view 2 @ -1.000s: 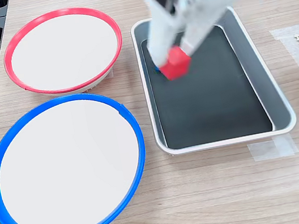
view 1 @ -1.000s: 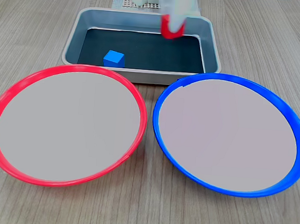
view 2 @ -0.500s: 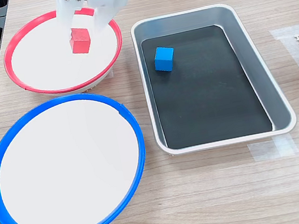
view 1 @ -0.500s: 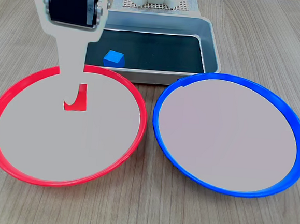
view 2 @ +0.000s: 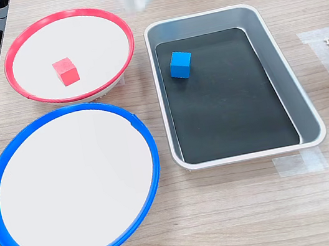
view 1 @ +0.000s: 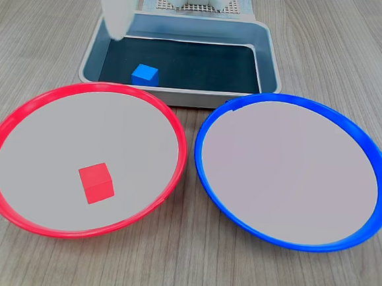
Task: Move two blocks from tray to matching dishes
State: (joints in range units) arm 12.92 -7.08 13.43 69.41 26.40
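While the red block [view 1: 96,182] lies flat on the pale face of the red-rimmed dish [view 1: 14,119], lower left of the first exterior view, the blue block [view 1: 145,74] sits on the tray [view 1: 270,63] floor at upper centre. Blue-rimmed dish [view 1: 369,147] sits lower right. Gripper [view 1: 117,8] is a pale blur at the top edge; jaw state cannot be told.

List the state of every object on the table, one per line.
red block: lying loose in the red-rimmed dish
blue block: on the tray floor, untouched
blue-rimmed dish: empty
gripper: blurred above the tray's edge, holding nothing visible; jaws unclear
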